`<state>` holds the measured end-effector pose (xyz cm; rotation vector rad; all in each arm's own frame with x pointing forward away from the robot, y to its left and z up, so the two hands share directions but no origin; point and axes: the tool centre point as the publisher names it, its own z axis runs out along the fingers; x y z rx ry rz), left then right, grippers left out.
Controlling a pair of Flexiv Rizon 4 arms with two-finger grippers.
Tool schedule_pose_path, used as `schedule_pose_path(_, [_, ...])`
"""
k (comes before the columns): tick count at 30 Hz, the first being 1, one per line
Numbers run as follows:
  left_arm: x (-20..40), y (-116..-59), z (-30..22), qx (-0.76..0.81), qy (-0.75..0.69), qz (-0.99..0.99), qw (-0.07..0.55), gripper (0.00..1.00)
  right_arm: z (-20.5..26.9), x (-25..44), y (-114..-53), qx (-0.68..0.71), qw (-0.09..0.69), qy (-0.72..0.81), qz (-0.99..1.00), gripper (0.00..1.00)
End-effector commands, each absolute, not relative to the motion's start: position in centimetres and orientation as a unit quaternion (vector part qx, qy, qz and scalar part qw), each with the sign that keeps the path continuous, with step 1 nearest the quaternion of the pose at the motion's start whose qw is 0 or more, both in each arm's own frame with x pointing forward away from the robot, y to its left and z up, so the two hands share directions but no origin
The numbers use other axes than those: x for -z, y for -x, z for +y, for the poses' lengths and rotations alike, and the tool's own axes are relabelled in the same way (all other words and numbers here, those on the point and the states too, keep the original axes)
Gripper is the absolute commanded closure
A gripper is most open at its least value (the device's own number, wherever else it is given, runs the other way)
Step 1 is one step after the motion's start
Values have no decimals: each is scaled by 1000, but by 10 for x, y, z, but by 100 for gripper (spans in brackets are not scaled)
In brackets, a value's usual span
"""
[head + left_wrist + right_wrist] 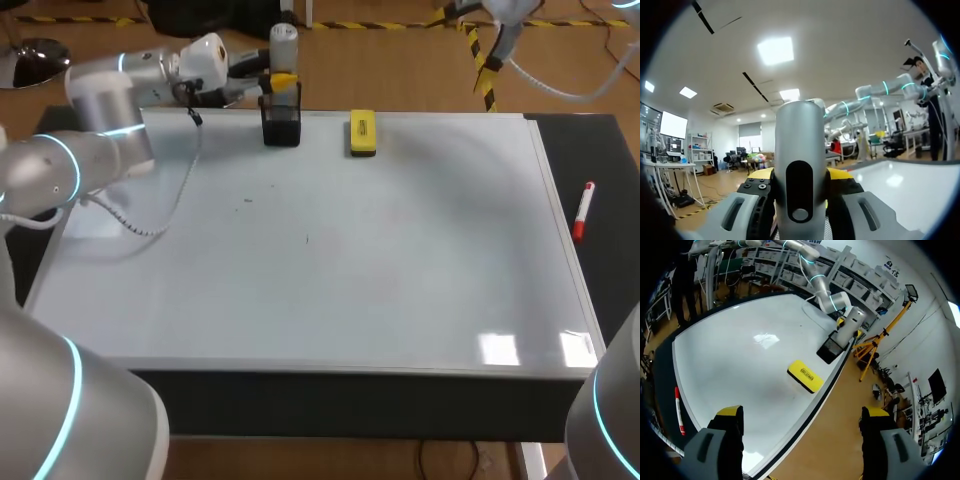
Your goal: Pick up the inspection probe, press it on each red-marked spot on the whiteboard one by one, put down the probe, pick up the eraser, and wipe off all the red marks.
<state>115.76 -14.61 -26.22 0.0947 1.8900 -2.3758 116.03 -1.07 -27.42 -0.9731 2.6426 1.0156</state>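
**Whiteboard [400, 300] bare in front, probe [284, 42] held upright at the far edge**

Nearest, the whiteboard fills most of the table, and I can make out no red marks on it. Off its right side, a red marker [583, 210] lies with its long axis running near to far. At the far edge the yellow eraser [362, 133] lies flat, its long axis also near to far, just right of the black holder [282, 128]. The probe stands upright directly above that holder. The left claw [283, 80] is closed on it from two sides and crosses its middle. The right claw [802, 412] hangs wide open and holds nothing, with the eraser lying ahead of it. The coming move likely runs along the probe's vertical axis, straight up or down in line with the holder. The left claw also looks the nearer one to the eraser.
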Motion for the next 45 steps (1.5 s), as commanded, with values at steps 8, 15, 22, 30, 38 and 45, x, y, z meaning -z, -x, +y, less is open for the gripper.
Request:
schedule_pose_path(8, [279, -1162, -146, 778, -60, 625, 11, 100, -11, 272, -1158, -335, 75, 325, 881, 0])
schedule_pose_path(15, [281, -1164, -145, 776, -57, 628, 9, 100, -11, 272, -1158, -335, 75, 325, 881, 0])
schedule_pose_path(22, [280, -1162, -147, 776, -53, 628, 10, 97, -11, 272, -1158, -335, 75, 325, 881, 0])
schedule_pose_path(30, [276, -1158, -149, 775, -57, 630, 13, 0, -11, 272, -1158, -335, 75, 325, 881, 0])
schedule_pose_path(38, [269, -1155, -147, 772, -61, 632, 17, 0, -11, 272, -1158, -335, 75, 325, 881, 0])
schedule_pose_path(45, [261, -1150, -138, 765, -52, 641, 32, 0, -11, 272, -1158, -335, 75, 325, 881, 0])
